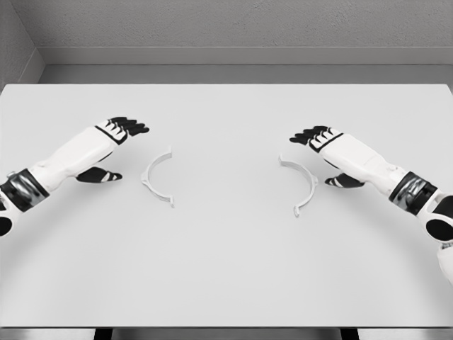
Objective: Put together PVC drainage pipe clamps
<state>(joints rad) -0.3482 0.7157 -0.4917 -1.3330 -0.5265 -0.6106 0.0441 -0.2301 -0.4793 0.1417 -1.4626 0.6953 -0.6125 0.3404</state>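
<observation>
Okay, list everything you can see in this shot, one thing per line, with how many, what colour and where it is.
clamp halves: two, white, curved half-rings lying flat on the table, apart from each other with open sides facing; left clamp half left of centre, right clamp half right of centre.
table: one, white, fills most of the view.
wall: grey, behind the table's far edge.
left hand: one, white with black fingers, open, just left of the left clamp half, holding nothing.
right hand: one, white with black fingers, open, just right of the right clamp half, holding nothing.
</observation>
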